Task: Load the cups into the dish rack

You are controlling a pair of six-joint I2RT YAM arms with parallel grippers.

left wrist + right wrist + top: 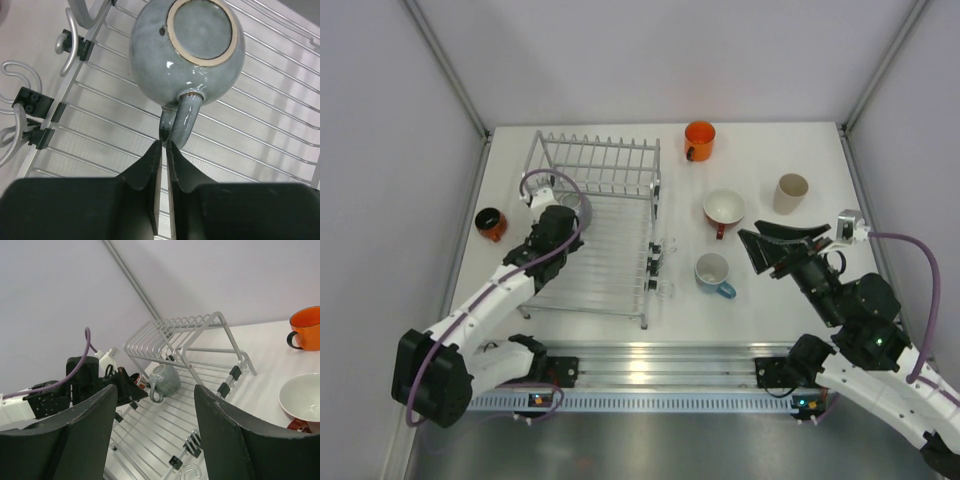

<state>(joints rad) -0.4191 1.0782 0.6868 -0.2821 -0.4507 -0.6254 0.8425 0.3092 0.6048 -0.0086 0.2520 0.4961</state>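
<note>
Grey mug [187, 50] on rack [610, 270] — tines [605, 160] behind (upside-down)

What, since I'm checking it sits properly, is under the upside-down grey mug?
Rack wires pass beneath the mug, with white table showing between them. Its mouth faces away, so the rim's contact is hidden.

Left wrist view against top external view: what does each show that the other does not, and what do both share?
Only the left wrist view: the grey mug is upside down, bare base ring up, handle towards the left gripper. Only the top view: five mugs on the table, orange mug, red mug, blue mug, beige mug and a dark mug left of the rack, plus the open right gripper. Both: the rack, the grey mug, the left gripper.
</note>
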